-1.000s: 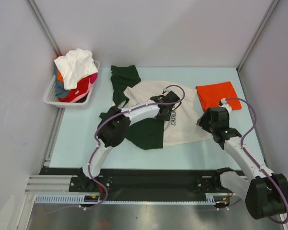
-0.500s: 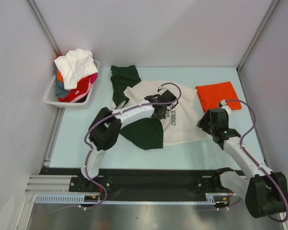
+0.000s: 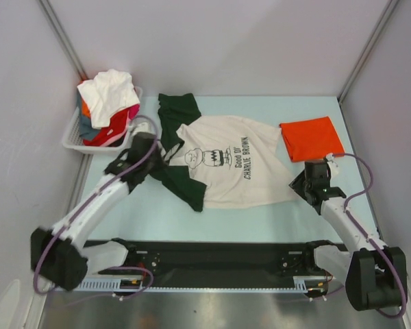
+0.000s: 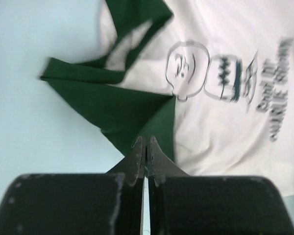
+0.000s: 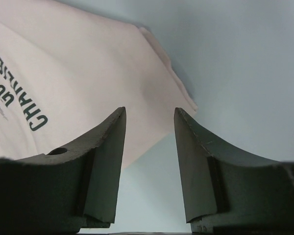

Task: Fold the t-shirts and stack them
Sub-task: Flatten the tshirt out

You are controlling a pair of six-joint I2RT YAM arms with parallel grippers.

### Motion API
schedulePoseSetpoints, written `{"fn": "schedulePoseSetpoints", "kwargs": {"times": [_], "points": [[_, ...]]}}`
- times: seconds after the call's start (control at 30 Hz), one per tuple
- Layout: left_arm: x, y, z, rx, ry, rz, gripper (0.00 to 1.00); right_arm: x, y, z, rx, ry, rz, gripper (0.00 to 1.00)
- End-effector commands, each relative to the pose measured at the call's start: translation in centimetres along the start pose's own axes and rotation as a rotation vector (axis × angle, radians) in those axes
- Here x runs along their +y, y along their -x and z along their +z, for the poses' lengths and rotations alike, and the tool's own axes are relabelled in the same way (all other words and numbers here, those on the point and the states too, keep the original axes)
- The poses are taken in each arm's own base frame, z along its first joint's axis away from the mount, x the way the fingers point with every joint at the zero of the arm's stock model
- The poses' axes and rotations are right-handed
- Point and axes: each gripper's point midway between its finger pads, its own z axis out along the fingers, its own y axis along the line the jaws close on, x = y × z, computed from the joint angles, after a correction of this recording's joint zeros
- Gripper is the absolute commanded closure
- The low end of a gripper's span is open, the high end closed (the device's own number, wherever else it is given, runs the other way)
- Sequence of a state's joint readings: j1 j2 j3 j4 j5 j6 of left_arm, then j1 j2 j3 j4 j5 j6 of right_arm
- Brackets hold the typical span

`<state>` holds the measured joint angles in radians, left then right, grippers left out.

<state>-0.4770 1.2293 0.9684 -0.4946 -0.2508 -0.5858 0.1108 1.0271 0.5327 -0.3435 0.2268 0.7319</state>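
Cream t-shirt (image 3: pixel 260 181) cut off in wrist views; left gripper (image 4: pixel 146 145) together, right gripper (image 5: pixel 150 117) apart.

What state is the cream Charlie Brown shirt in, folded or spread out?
Spread out: the cream shirt lies flat on the table, chest print up and readable, no fold across its body.

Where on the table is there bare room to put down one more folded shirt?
The widest bare patch is the near strip of table between the cream shirt and the black rail. A narrower strip lies behind that shirt. Crowded: the left by the basket and left arm, the right around the orange shirt.
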Motion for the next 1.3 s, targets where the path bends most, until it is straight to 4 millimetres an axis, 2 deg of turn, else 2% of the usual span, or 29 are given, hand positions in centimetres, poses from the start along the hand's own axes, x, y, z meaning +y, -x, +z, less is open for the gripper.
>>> {"fn": "schedulePoseSetpoints", "kwargs": {"times": [0.0,0.07,0.2,0.4,0.53,0.6,0.67,0.7,0.77,1.0,1.27], "points": [[1.0,3.4,-3.9,-0.145,-0.128,-0.145,1.0,-1.1,-0.9,-0.5,0.033,-0.024,0.052,0.51],[1.9,4.5,-5.9,-0.194,-0.138,-0.185,1.0,-1.0,-1.5,-0.6,0.058,-0.013,0.062,0.52],[3.5,6.9,-8.3,-0.266,-0.161,-0.26,1.0,-1.2,-2.5,-0.4,0.088,-0.007,0.061,0.52],[3.7,9.9,-10.5,-0.308,-0.206,-0.289,1.0,-0.7,-3.8,0.4,0.151,0.011,0.061,0.43],[3.2,10.3,-10.7,-0.299,-0.233,-0.286,1.0,-0.7,-4.1,1.0,0.156,0.003,0.058,0.44],[3.2,10.4,-10.7,-0.302,-0.232,-0.282,1.0,-0.6,-4.0,1.3,0.15,-0.002,0.056,0.49],[3.2,10.6,-10.8,-0.306,-0.231,-0.282,1.0,-0.6,-3.7,1.5,0.136,-0.007,0.055,0.6],[3.3,10.7,-10.9,-0.311,-0.228,-0.282,1.0,-0.4,-3.5,1.7,0.132,-0.009,0.054,0.7],[3.3,10.9,-11.0,-0.316,-0.228,-0.276,1.0,-0.3,-3.1,1.9,0.128,-0.02,0.051,0.77],[3.6,11.1,-10.7,-0.315,-0.205,-0.268,0.99,2.2,-0.7,2.3,0.104,0.0,0.058,0.77],[4.2,11.5,-10.0,-0.319,-0.17,-0.261,1.0,5.9,1.9,5.0,0.109,0.013,0.055,0.76]]}}
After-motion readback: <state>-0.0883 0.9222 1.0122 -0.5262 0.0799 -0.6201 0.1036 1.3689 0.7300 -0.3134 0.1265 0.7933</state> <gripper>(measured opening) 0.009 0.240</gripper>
